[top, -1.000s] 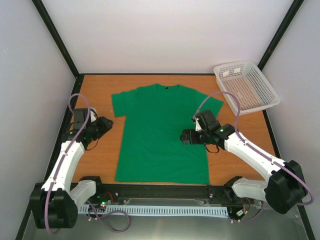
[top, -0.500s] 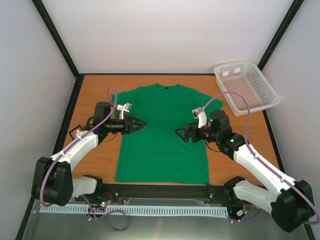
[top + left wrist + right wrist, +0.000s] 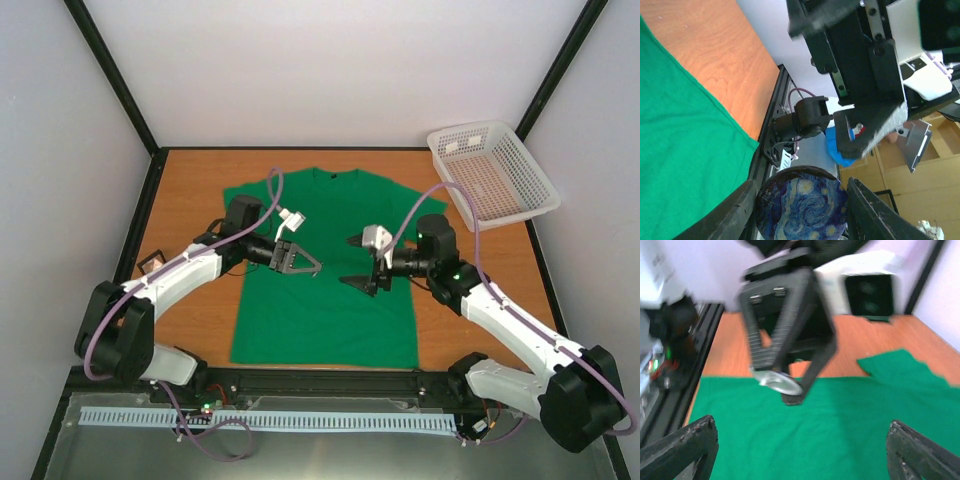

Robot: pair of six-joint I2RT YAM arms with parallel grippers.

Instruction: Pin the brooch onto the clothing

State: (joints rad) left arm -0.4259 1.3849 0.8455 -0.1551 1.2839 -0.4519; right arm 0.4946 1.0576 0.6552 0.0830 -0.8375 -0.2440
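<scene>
Over the middle of the T-shirt (image 3: 320, 270), the two arms face each other from either side with a gap of green cloth showing between them. The left fingers (image 3: 742, 212) are clenched on the brooch (image 3: 802, 202), which sits between their pads as a round disc with a swirled blue face. From the right wrist view its silvery back shows at the tips, held up off the cloth. The right fingers (image 3: 687, 442) are spread wide and hold nothing, pointing toward the brooch.

The T-shirt lies flat on the table (image 3: 190, 180), collar toward the far wall and hem just short of the near black rail. Bare wood runs down both sides of it, wider on the right than on the left. A narrow strip of wood also shows beyond the collar.

A white mesh basket (image 3: 525, 165) sits at the far right corner, near the right sleeve but apart from it. A small black square-framed case (image 3: 152, 264) lies at the left edge of the table, well apart from the cloth and partly behind the left arm.
</scene>
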